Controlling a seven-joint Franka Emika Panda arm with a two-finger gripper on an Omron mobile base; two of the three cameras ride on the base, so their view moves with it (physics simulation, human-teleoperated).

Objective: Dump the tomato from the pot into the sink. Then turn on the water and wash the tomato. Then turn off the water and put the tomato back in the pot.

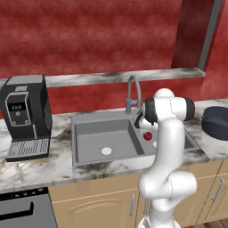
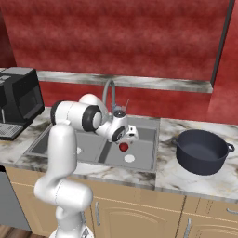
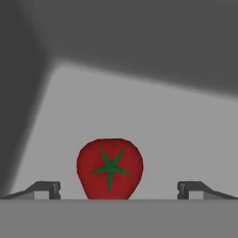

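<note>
Two basins are making up the sink (image 2: 146, 151), with the pot (image 2: 202, 151) sitting empty on the tabletop (image 2: 195, 183) at its 3 o'clock. Lying in the right basin is the tomato (image 3: 110, 168), and the gripper (image 3: 118, 190) is hanging wide open, fingertips straddling it. Lowering straight and squeezing gently around the middle looks wisest, since the glossy ball may roll.

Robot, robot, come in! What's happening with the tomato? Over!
Tool open, down in grey sink's right basin. Small red tomato on basin floor, centred between fingertips, not gripped. Dark round pot upright on counter. Nothing blocking.
</note>
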